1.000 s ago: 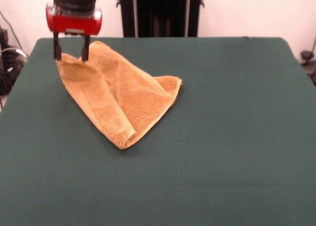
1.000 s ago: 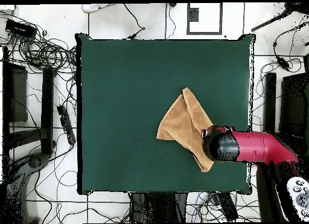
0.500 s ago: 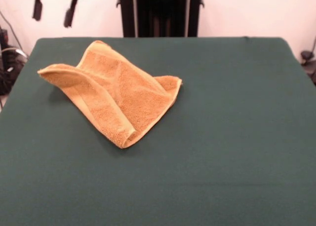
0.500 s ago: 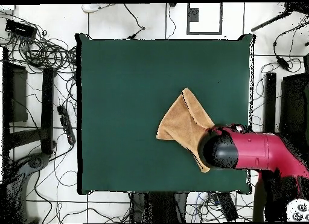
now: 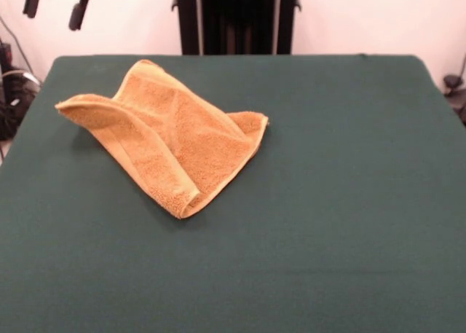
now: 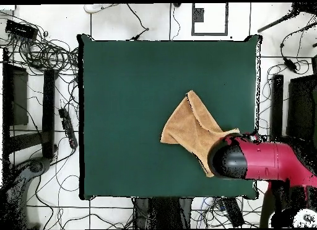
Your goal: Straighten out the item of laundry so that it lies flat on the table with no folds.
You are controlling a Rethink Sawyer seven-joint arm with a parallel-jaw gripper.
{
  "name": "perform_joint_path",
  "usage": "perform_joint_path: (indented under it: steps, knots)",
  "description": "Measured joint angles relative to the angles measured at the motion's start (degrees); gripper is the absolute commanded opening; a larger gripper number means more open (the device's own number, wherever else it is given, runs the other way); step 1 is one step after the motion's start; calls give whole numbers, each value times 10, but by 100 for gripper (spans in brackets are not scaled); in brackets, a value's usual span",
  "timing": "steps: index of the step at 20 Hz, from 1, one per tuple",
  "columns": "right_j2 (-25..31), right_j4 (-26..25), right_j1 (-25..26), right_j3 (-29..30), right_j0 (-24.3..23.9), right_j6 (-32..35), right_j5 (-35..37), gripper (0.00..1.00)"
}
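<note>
The item of laundry [image 5: 182, 136], an orange-tan terry towel, lies folded over itself on the left half of the green table [image 5: 328, 202]. It forms a rough triangle with a doubled edge towards the front, and its left corner stands up in a loose raised fold. My gripper [image 5: 54, 5] hangs high above the table's far left corner, clear of the towel, open with nothing between its fingers. In the overhead view the towel [image 6: 189, 129] sits right of the table's [image 6: 124, 116] middle, and the red arm's black head [image 6: 226, 160] covers its lower right tip.
Tangled cables [image 6: 37, 48] and black equipment [image 6: 15, 97] lie on the floor left of the table in the overhead view. More stands and cables [image 6: 285, 85] are on the right side.
The gripper let go of the towel's corner, rose and drifted left in the front view. The released corner dropped and settled as a raised fold.
</note>
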Motion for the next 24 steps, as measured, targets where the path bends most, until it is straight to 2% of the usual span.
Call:
perform_joint_path:
  steps: [7,8,10,11,14,15,19,24]
  knots:
    - [-70,18,101,-31,84,68,-13,100]
    - [-85,20,128,-32,112,98,-29,100]
    - [-92,22,145,-31,130,118,-42,100]
    - [-102,29,171,-26,158,152,-71,100]
    - [-104,35,186,-20,175,177,-98,100]
    - [-107,41,202,-10,190,201,-132,100]
    - [-122,42,219,-1,211,220,-167,100]
    - [-204,32,288,-11,291,234,-227,100]
